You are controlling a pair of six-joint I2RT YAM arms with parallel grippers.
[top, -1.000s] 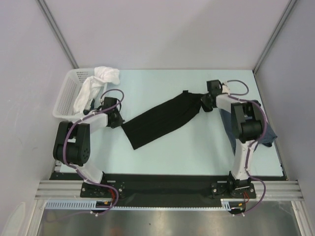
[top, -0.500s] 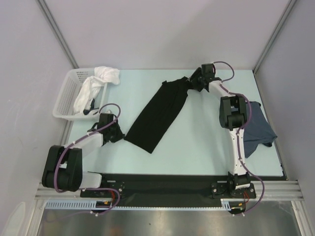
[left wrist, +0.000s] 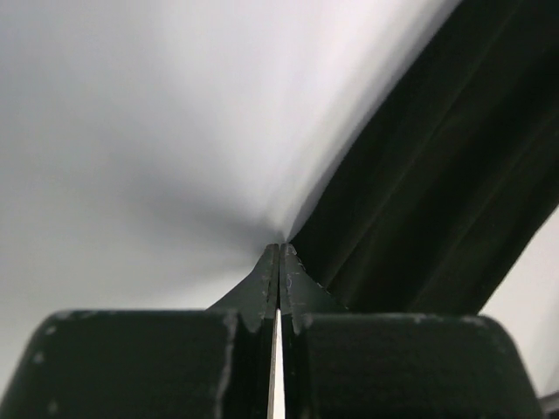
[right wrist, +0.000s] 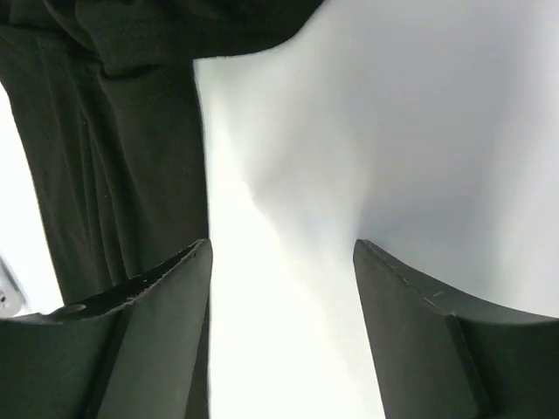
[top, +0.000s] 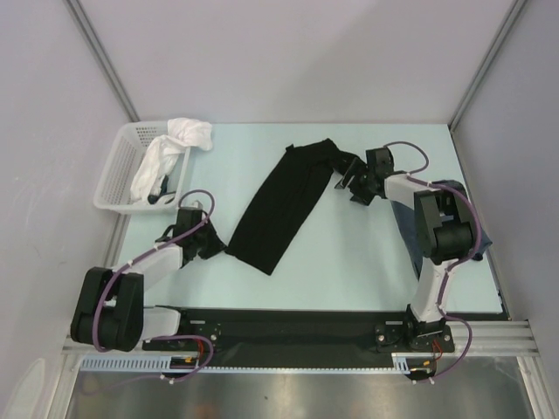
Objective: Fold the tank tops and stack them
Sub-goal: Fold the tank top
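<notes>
Here, left hand (top: 217,248) lies low, pinching the black tank top (top: 284,205); right hand (top: 350,182) gapes open beside it.

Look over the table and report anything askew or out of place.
The black tank top lies slantwise across the table, rumpled at its far end. The blue tank top is crumpled at the right edge, partly under the right arm. A white cloth spills over the basket rim.

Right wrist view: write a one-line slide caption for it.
Right gripper open above the pale table, nothing between its jaws, the black tank top lying at frame left.
</notes>
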